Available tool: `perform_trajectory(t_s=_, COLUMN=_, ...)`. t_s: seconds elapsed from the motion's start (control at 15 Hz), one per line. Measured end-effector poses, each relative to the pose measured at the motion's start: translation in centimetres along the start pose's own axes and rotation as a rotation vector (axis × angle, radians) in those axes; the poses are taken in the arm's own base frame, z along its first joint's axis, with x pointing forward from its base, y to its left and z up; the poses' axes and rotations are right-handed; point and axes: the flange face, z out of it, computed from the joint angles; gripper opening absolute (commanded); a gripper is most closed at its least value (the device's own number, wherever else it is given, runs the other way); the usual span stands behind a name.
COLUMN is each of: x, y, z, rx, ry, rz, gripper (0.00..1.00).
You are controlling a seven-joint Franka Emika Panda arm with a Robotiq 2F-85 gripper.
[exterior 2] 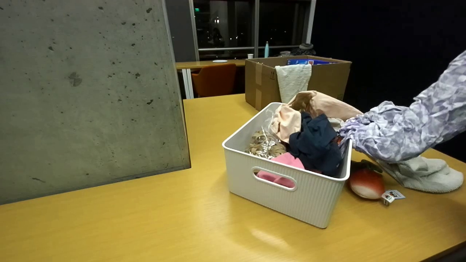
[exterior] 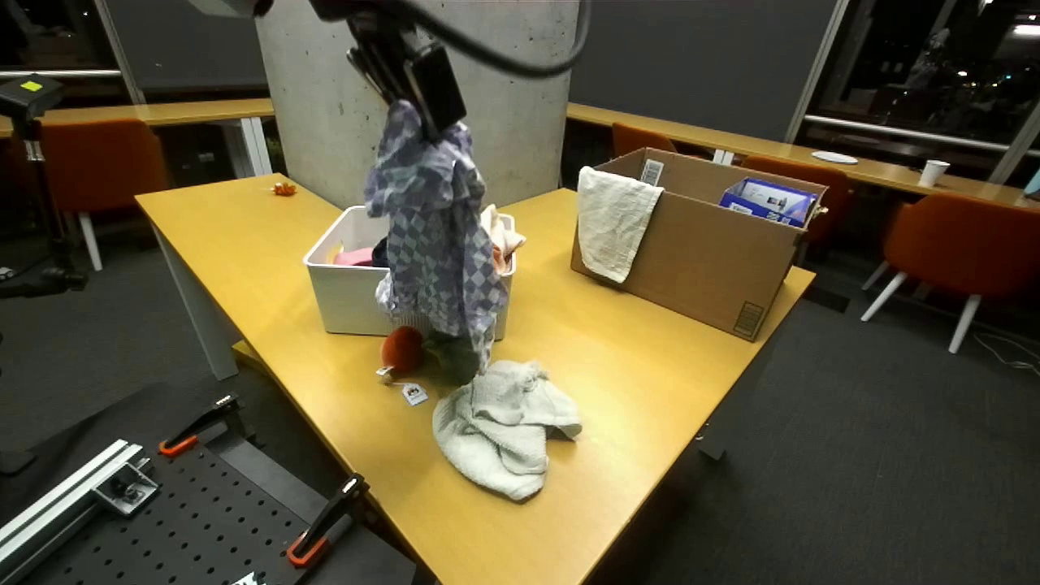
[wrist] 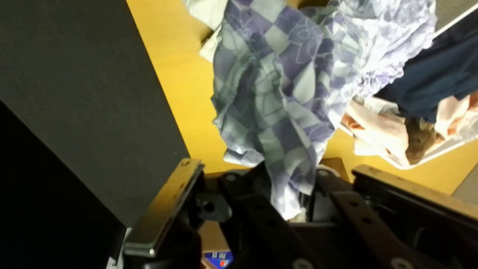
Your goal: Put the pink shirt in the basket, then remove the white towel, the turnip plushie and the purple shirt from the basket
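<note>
Purple shirt crinkled cloth. In an exterior view, from basket (ribbed plastic): towel, 5 o'clock, rough cloth; box, 3 o'clock, matt cardboard. Table smooth glossy wood.

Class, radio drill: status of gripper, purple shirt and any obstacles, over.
Gripper shut on purple shirt. It hangs, one end apparently draped over the side of the basket; might snag. Turnip plushie and white towel on the table nearby.

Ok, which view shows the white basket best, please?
An exterior view shows the basket best, its near side unobstructed. In an exterior view, the purple checkered shirt hides much of it; the wrist view catches only part.
</note>
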Motion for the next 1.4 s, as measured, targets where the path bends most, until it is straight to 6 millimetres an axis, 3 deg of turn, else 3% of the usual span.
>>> perform_trajectory(t_s=0.4, x=-5.0, y=-4.8, z=8.5, rx=-0.002, ry=-0.199, rz=-0.105, gripper=0.02)
perform_trajectory(t_s=0.67, x=-7.2, y=-8.7, z=14.3, rx=0.009, ry=-0.303, rz=-0.179, gripper=0.02)
perform_trajectory(t_s=1.0, x=-9.4, y=-12.2, z=21.8, rx=0.024, ry=-0.402, rz=-0.247, gripper=0.02)
perform_trajectory(t_s=1.07, x=-9.6, y=-12.9, z=23.0, rx=0.025, ry=-0.418, rz=-0.26, gripper=0.34)
perform_trajectory(t_s=1.13, x=-9.9, y=-13.7, z=24.1, rx=0.027, ry=-0.432, rz=-0.274, gripper=0.35)
perform_trajectory(t_s=1.4, x=-9.8, y=-16.2, z=26.2, rx=0.035, ry=-0.452, rz=-0.315, gripper=0.63)
